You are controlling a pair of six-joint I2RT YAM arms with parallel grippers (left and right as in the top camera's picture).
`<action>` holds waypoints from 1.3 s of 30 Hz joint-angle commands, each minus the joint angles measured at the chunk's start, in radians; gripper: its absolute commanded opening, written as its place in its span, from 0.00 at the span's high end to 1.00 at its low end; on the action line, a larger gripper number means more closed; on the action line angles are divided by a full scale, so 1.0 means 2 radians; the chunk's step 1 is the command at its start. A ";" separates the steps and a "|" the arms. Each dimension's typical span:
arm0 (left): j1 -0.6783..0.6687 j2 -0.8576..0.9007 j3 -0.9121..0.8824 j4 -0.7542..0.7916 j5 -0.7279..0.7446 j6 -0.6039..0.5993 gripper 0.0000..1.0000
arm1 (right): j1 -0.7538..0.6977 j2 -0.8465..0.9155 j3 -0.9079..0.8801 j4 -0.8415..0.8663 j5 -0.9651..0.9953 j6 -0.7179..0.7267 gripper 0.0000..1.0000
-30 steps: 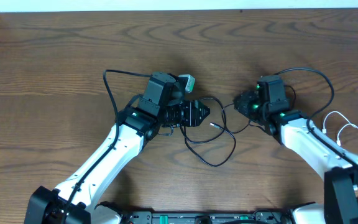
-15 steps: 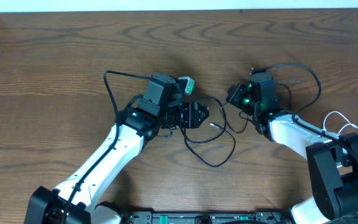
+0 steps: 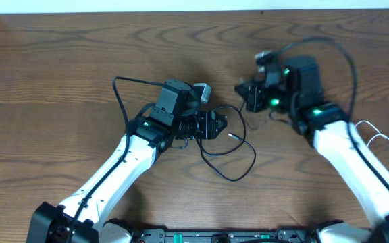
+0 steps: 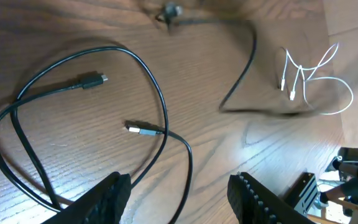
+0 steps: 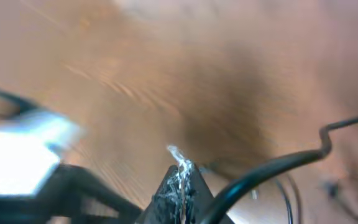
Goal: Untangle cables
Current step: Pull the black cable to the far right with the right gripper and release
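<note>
The left claw is about half open and holds nothing, low over the wooden counter. The black cable lies in loose loops just ahead of its fingers, both small plug ends flat on the wood inside the loop. The white cable lies farther ahead and to the right of that claw, well apart from the black one. The right claw has its fingers pressed together; its view is blurred, and whether anything is pinched at the tips cannot be told
</note>
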 commanded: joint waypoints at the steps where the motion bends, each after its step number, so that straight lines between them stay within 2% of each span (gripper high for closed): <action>1: 0.000 0.004 0.004 -0.001 -0.003 0.008 0.44 | -0.012 -0.045 0.050 -0.018 -0.007 -0.057 0.99; 4: 0.000 0.004 0.004 -0.001 -0.003 0.008 0.45 | -0.042 -0.058 0.082 -0.045 -0.007 -0.057 0.99; 9: 0.000 0.004 0.004 -0.001 -0.003 0.008 0.45 | -0.119 -0.052 0.141 -0.176 0.040 -0.089 0.99; 14: 0.000 0.004 0.004 -0.001 -0.003 0.008 0.44 | -0.211 -0.034 0.204 -0.269 0.082 -0.117 0.99; 16: 0.000 0.004 0.004 -0.002 -0.003 0.008 0.45 | -0.283 -0.008 0.270 -0.307 0.149 -0.124 0.99; 21: 0.000 0.004 0.004 -0.002 -0.003 0.008 0.45 | -0.354 0.012 0.294 -0.282 0.266 -0.124 0.99; 27: 0.000 0.004 0.004 -0.002 -0.003 0.008 0.44 | -0.390 0.061 0.294 -0.284 0.318 -0.124 0.99; 28: 0.000 0.004 0.004 -0.003 -0.003 0.008 0.45 | -0.392 0.068 0.294 -0.286 0.315 -0.119 0.96; 29: 0.000 0.004 0.004 -0.003 -0.003 0.008 0.45 | -0.393 0.077 0.294 -0.290 0.301 -0.110 0.72; 30: 0.000 0.004 0.004 -0.003 -0.003 0.008 0.45 | -0.392 0.081 0.294 -0.293 0.284 -0.109 0.59; 31: 0.000 0.004 0.004 -0.002 -0.003 0.008 0.44 | -0.391 0.086 0.294 -0.297 0.246 -0.109 0.42; 32: 0.000 0.004 0.004 -0.002 -0.003 0.009 0.45 | -0.391 0.088 0.294 -0.299 0.210 -0.109 0.37; 33: 0.000 0.004 0.004 -0.003 -0.011 0.009 0.44 | -0.389 0.092 0.294 -0.307 0.115 -0.109 0.37; 35: 0.000 0.004 0.004 -0.006 -0.024 0.008 0.45 | -0.381 0.095 0.293 -0.320 0.014 -0.119 0.39; 37: 0.000 0.004 0.004 -0.011 -0.048 0.008 0.45 | -0.364 0.096 0.290 -0.353 -0.040 -0.125 0.42; 39: 0.000 0.004 0.004 -0.021 -0.083 0.002 0.45 | -0.342 0.096 0.286 -0.390 -0.037 -0.138 0.43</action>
